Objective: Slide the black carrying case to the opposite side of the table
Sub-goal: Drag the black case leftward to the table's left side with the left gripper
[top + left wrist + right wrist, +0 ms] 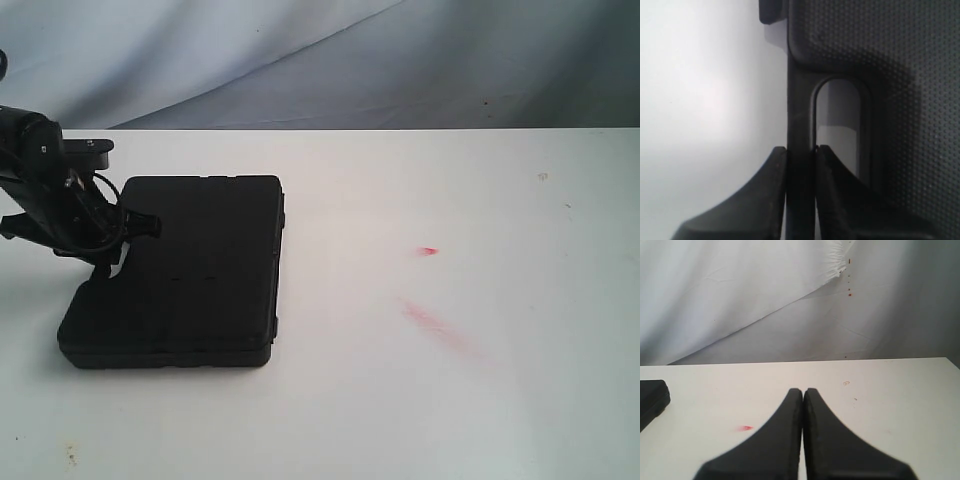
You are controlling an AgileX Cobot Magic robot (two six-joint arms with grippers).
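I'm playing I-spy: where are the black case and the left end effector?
flat matte black plastic case (195, 265): exterior view, lid middle.
left end effector (800, 150): left wrist view, between its fingertips.

Case (190, 270) perhaps shared by all views

Left arm (45, 190) is showing all black: blocky housings, a thin black cable (117, 205) looping off one side. Left gripper (800, 147) fingers (765, 200) are reading matte black, curved, tapering to narrow tips. Right gripper (803, 391) is showing the same black wedge-shaped pair.
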